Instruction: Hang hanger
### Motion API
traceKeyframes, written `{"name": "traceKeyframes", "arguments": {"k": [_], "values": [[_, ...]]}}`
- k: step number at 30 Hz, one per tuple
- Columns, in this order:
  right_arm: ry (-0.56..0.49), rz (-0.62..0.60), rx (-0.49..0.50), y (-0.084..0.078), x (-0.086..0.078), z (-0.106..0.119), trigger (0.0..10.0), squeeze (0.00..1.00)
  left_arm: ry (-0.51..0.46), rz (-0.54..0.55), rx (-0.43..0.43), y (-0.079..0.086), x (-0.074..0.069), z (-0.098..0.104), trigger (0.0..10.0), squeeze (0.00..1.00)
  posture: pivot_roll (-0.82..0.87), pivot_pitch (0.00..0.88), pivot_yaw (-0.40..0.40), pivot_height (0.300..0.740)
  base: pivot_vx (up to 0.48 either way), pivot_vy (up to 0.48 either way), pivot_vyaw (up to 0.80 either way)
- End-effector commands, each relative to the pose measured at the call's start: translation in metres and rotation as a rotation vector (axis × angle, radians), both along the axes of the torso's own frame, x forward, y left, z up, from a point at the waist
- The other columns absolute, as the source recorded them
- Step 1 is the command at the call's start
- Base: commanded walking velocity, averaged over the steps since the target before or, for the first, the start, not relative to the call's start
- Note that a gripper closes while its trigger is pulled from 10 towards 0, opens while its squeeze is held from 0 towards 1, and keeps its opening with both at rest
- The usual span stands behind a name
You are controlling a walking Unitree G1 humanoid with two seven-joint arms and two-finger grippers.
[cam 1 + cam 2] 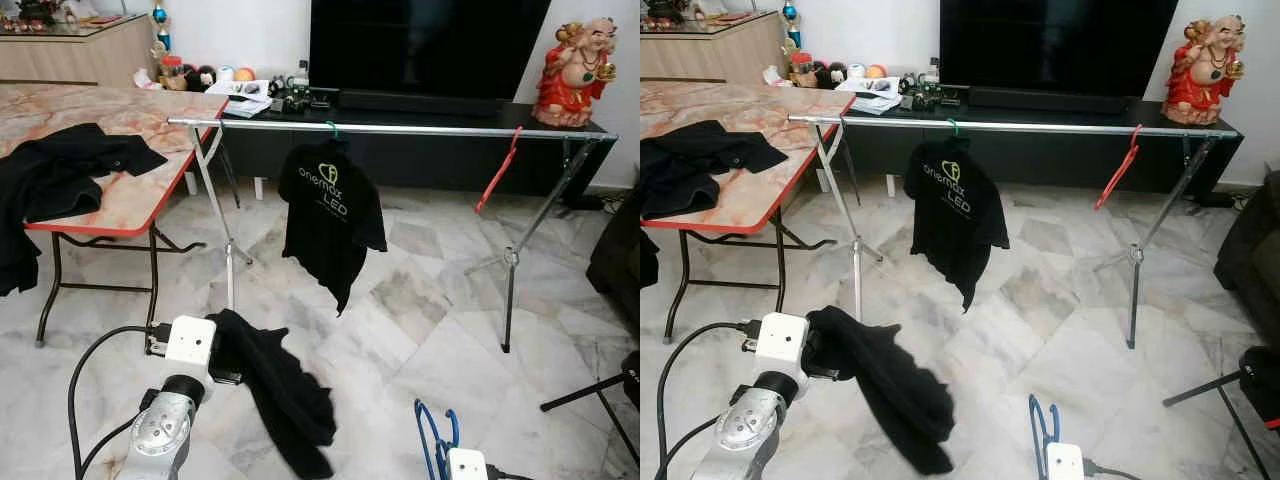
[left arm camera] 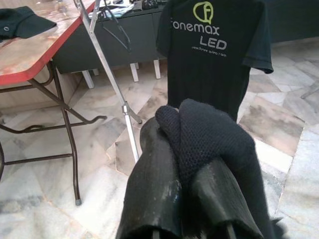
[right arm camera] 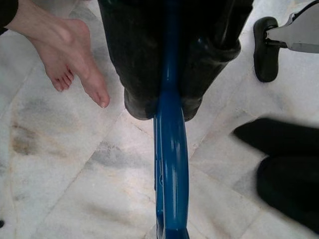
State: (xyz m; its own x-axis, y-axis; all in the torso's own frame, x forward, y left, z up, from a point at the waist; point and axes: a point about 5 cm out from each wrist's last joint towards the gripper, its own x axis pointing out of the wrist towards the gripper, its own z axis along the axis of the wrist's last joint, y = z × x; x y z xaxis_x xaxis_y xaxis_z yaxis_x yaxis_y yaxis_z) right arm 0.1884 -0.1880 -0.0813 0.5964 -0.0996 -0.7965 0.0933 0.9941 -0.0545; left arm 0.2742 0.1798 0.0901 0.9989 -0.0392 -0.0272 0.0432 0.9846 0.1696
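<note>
My left gripper [image 2: 184,149] is shut on a black garment [image 1: 280,395], which hangs from it low at the front left above the floor. A blue hanger [image 1: 432,440] is clamped in my shut right gripper [image 3: 164,107] at the bottom right. Ahead runs a silver clothes rail [image 1: 400,129] on folding legs. On it hangs a black T-shirt [image 1: 328,218] with green and white print on a green hanger, and further right an empty red hanger [image 1: 498,170].
A red-edged marble-top table [image 1: 130,190] with black clothes [image 1: 60,170] stands at the left. Behind the rail are a dark TV cabinet [image 1: 420,150] and a red figurine [image 1: 575,72]. A person's bare foot [image 3: 75,59] rests on the tiles near my right gripper.
</note>
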Motion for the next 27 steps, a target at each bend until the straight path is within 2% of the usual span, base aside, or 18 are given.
{"name": "traceKeyframes", "arguments": {"k": [1, 5, 10, 24, 27], "values": [[0.005, -0.009, 0.002, 0.0, -0.002, -0.001, 10.0, 0.0, -0.037, -0.006, 0.004, -0.002, 0.0, 0.009, 10.0, 0.0, 0.19, 0.0, -0.009, 0.74, 0.0, 0.0, 0.0], [-0.01, 0.007, -0.015, -0.002, 0.0, 0.001, 10.0, 0.0, -0.027, 0.0, -0.003, -0.002, 0.001, 0.009, 10.0, 0.0, 0.19, 0.0, -0.01, 0.74, 0.0, 0.48, 0.2], [-0.004, 0.039, -0.02, -0.001, 0.001, 0.001, 10.0, 0.0, -0.029, 0.003, 0.004, -0.002, 0.004, 0.011, 10.0, 0.0, 0.2, 0.0, -0.015, 0.74, 0.0, 0.48, 0.73], [0.047, 0.028, 0.015, 0.005, -0.015, -0.008, 10.0, 0.0, -0.017, -0.002, 0.012, 0.0, 0.005, 0.012, 10.0, 0.0, 0.21, 0.0, -0.011, 0.74, 0.0, 0.48, 0.0], [0.046, 0.03, 0.017, 0.006, -0.014, -0.007, 10.0, 0.0, -0.015, -0.004, 0.013, 0.0, 0.005, 0.013, 10.0, 0.0, 0.22, 0.0, -0.011, 0.74, 0.0, 0.48, 0.0]]}}
